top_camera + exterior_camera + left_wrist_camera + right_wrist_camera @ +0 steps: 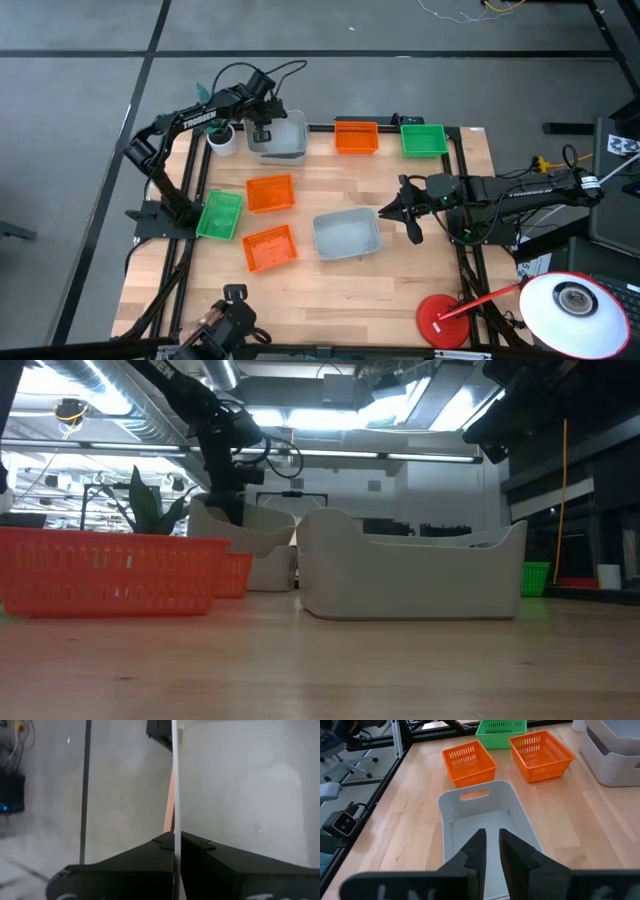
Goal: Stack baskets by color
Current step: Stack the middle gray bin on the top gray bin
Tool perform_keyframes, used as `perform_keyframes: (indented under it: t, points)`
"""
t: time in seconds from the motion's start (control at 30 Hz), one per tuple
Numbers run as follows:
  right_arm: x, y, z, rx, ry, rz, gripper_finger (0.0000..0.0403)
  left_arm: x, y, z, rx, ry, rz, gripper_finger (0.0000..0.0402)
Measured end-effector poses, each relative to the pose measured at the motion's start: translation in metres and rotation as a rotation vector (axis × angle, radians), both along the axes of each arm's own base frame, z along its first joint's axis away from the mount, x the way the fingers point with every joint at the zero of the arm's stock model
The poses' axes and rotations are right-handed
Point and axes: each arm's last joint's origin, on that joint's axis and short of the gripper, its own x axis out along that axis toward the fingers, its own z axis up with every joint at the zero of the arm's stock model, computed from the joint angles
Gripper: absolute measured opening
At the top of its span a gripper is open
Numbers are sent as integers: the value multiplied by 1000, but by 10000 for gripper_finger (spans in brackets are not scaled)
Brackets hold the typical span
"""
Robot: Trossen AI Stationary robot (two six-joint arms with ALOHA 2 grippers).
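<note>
My left gripper (pixel 262 130) is at the far left of the table, shut on a pale grey basket (pixel 280 138). That basket hangs tilted over a second grey basket (pixel 612 765) beside the white plant pot (pixel 222 140). A third grey basket (pixel 347 234) rests on its base mid-table. My right gripper (pixel 392 211) hovers above its right end, fingers a narrow gap apart with nothing between them (pixel 491 842). Orange baskets (pixel 270 193) (pixel 270 248) (pixel 356 137) and green baskets (pixel 220 215) (pixel 423 140) stand singly on the wood. My left gripper pinches the grey basket's thin side wall at its rim (pixel 174 822), one finger inside the basket and one outside. The fingers slant down from above (pixel 228 510). The basket hangs tilted; whether its underside touches the grey basket below cannot be told.
The table's black frame rail (pixel 470 190) runs along the edges. A red round lamp base (pixel 445 322) and a white lamp head stand at the near right corner. Bare wood lies along the near edge and between the mid-table grey basket and the far baskets.
</note>
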Motion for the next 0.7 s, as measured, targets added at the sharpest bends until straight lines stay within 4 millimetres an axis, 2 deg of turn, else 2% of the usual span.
perform_keyframes:
  t: [0.33,0.7]
  points:
    - [0,0,0,1,1,-3,53,2,3,1,-3,-49,-133,0]
    - [0,0,0,25,4,-15,53,6,20,-22,-22,-52,-158,3]
